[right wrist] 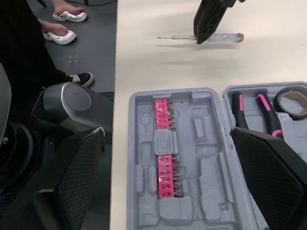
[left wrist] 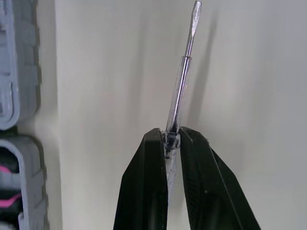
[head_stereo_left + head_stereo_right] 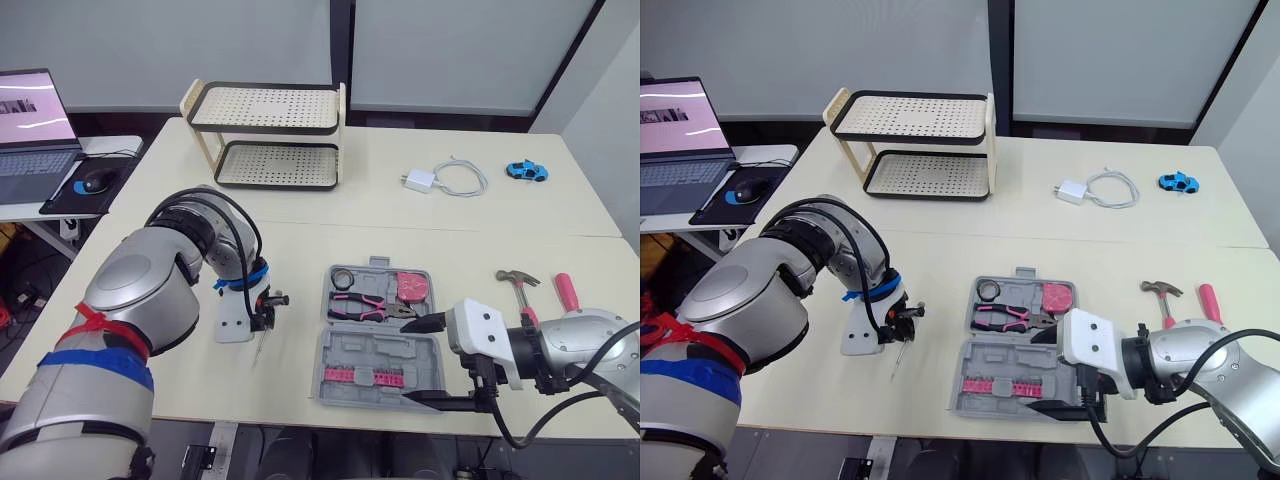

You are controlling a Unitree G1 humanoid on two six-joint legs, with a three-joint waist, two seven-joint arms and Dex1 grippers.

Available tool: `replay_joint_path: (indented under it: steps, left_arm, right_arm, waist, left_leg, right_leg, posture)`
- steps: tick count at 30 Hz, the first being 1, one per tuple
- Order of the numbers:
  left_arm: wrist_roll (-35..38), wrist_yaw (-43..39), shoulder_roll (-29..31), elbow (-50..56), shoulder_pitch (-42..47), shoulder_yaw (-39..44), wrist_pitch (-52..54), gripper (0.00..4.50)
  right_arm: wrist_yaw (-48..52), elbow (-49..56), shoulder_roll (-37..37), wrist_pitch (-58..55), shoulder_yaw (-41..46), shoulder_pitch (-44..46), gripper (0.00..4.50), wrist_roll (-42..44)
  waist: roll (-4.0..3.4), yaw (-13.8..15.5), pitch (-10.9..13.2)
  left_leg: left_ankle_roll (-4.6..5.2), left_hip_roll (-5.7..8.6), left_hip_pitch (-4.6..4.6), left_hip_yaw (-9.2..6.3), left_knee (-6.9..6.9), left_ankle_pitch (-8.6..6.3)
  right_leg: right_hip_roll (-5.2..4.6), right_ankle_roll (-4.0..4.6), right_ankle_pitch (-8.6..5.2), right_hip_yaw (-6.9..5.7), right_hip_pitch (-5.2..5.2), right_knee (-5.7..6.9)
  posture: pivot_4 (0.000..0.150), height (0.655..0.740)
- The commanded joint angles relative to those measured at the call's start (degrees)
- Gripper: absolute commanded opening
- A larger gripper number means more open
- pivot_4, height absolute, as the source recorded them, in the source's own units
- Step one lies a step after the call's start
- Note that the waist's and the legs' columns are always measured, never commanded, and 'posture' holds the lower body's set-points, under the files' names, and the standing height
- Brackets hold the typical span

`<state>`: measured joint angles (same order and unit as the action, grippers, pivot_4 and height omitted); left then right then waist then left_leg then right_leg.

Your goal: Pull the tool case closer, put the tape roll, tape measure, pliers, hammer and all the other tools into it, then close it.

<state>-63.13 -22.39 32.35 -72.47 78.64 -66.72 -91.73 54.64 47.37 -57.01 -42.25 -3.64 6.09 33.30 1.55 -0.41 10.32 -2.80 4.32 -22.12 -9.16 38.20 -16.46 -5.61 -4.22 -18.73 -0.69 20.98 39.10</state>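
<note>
The grey tool case [image 3: 372, 352] lies open near the table's front edge. It holds a tape roll [image 3: 343, 277], pink-handled pliers [image 3: 365, 307], a pink tape measure [image 3: 410, 287] and a strip of pink bits [image 1: 164, 153]. Left of the case, my left gripper [image 2: 168, 136] is shut on the clear handle of a thin screwdriver [image 2: 184, 72], held low over the table [image 3: 262, 340]. My right gripper [image 3: 432, 362] is open, its fingers straddling the right end of the case's front half. A hammer [image 3: 518, 285] and a pink-handled tool [image 3: 567, 292] lie on the table right of the case.
A two-tier perforated shelf rack [image 3: 268, 125] stands at the back. A white charger with cable [image 3: 440, 180] and a blue toy car [image 3: 526, 170] lie at the back right. A laptop [image 3: 30, 125] sits on a side table at the left. A person's feet [image 1: 67, 19] are on the floor.
</note>
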Motion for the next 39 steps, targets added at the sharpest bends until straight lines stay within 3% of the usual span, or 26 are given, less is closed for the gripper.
replay_joint_path:
  steps: [1, 11, 14, 18, 23, 26, 36, 39]
  left_arm:
    - [7.47, -6.82, 0.68, -3.63, 0.6, 3.49, -0.77, 0.11]
    - [19.01, -25.11, -2.0, -18.22, 0.0, 18.4, 2.29, 0.11]
    - [20.72, -28.91, -1.65, -18.32, -1.15, 21.78, 3.43, 0.11]
    - [26.12, -35.58, 1.94, -9.67, -6.26, 25.68, 7.93, 0.11]
    - [42.97, -50.93, 12.91, 26.8, -21.89, 28.7, 28.15, 0.11]
    - [46.6, -55.25, 17.14, 39.53, -26.79, 29.89, 36.27, 0.11]
    - [49.86, -60.07, 21.83, 49.0, -32.75, 33.24, 48.49, 0.11]
    - [53.91, -62.2, 22.72, 52.21, -36.01, 36.35, 59.4, 0.11]
  right_arm:
    - [-0.6, 1.57, 0.52, 0.52, -0.25, 0.8, 4.5, 0.35]
    - [-3.15, 0.39, 2.09, 0.6, -2.9, 3.51, 4.5, -2.13]
    - [-3.71, -0.72, 3.02, 1.09, -3.72, 4.91, 4.5, -3.22]
    - [-4.05, -1.41, 3.76, 1.03, -4.04, 5.97, 4.5, -3.58]
    - [-4.38, -1.79, 4.26, 0.56, -4.53, 6.86, 4.5, -3.59]
    - [-4.57, -1.98, 4.56, 0.38, -4.78, 7.28, 4.5, -3.67]
    - [-4.84, -2.39, 5.37, -0.59, -5.09, 8.7, 4.5, -3.26]
    - [-4.96, -2.36, 5.7, -1.12, -5.33, 9.36, 4.5, -3.37]
  waist:
    - [0.02, -0.08, -0.01]
    - [0.06, -1.28, -0.04]
    - [0.07, -1.48, -0.05]
    - [0.07, -1.78, -0.04]
    - [0.0, -2.74, -0.07]
    - [0.0, -2.74, -0.07]
    - [-0.01, -2.8, -0.08]
    - [-0.02, -2.9, -0.08]
  left_leg:
    - [0.0, 0.0, 0.0, 0.0, 0.0, 0.0]
    - [0.01, 0.0, -0.08, -0.01, 0.05, 0.0]
    - [0.01, 0.01, -0.34, -0.02, 0.31, 0.0]
    - [0.01, -0.01, -0.47, -0.06, 0.55, 0.0]
    - [0.0, -0.2, -0.45, -0.3, 0.59, 0.0]
    - [0.0, -0.41, -0.54, -0.34, 0.62, 0.0]
    - [0.0, -0.07, -0.5, -0.32, 0.65, 0.0]
    - [0.01, -0.09, -0.49, -0.33, 0.65, 0.0]
  right_leg:
    - [0.0, 0.0, 0.0, 0.0, 0.0, 0.01]
    - [0.0, 0.0, 0.0, -0.02, 0.13, 0.13]
    - [0.0, 0.0, 0.0, -0.03, 0.36, 0.39]
    - [0.0, 0.0, 0.0, -0.03, 0.53, 0.75]
    - [0.04, 0.0, 0.0, 0.11, 0.6, 0.89]
    - [0.03, 0.01, 0.01, 0.1, 0.66, 0.87]
    - [0.04, 0.01, 0.01, 0.07, 0.61, 0.88]
    - [0.07, 0.01, 0.01, 0.07, 0.63, 0.92]
  posture:
    - [0.15, 0.7318]
    - [0.15, 0.7318]
    - [0.15, 0.7318]
    - [0.15, 0.7318]
    - [0.15, 0.7318]
    - [0.15, 0.7318]
    - [0.15, 0.7318]
    - [0.15, 0.7318]
